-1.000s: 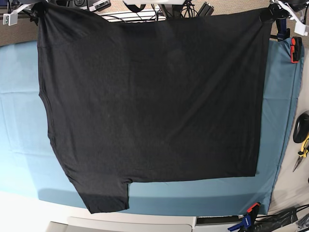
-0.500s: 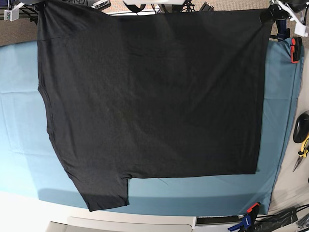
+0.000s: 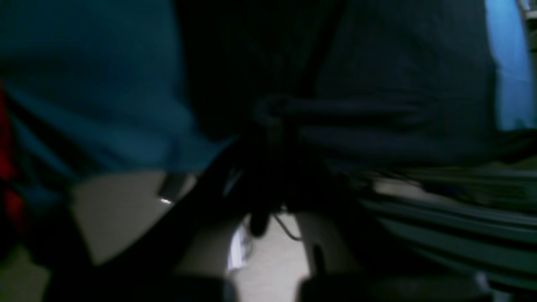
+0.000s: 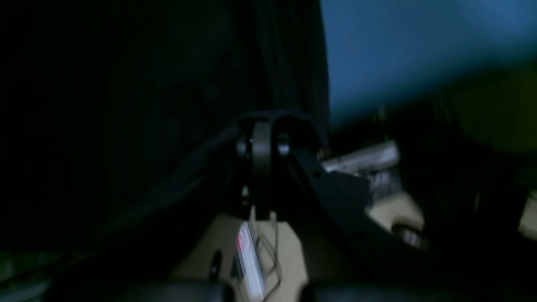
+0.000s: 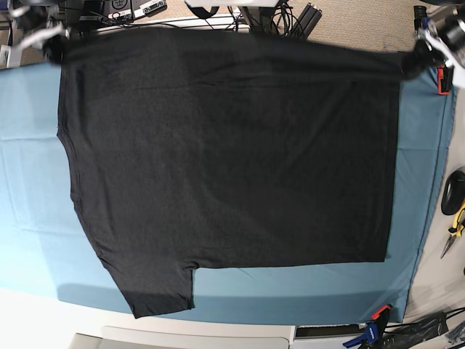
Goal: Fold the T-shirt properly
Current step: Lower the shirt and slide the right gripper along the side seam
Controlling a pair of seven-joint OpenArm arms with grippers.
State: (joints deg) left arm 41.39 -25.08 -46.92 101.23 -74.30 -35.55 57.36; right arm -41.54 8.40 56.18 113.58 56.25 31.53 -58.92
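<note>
The black T-shirt (image 5: 232, 160) lies plain side up, spread over the teal table cloth (image 5: 29, 182), with one sleeve reaching the near edge at the lower left. Its far edge is held taut at both corners. My left gripper (image 5: 412, 65) is shut on the far right corner and my right gripper (image 5: 54, 47) is shut on the far left corner. Although blurred, the left wrist view shows the left gripper (image 3: 270, 117) pinching bunched black T-shirt (image 3: 398, 84) fabric. In the right wrist view the right gripper (image 4: 264, 126) clamps a fold of the T-shirt (image 4: 147, 105).
A red clamp (image 5: 444, 76) grips the cloth at the right edge and a blue one (image 5: 370, 331) at the near right. Yellow-handled pliers (image 5: 456, 225) and a black object (image 5: 454, 190) lie off the right side. Cables and gear (image 5: 240, 14) crowd the far edge.
Both grippers have come down and toward the near side, bringing the shirt's far edge lower over the table. The rest of the shirt has stayed in place.
</note>
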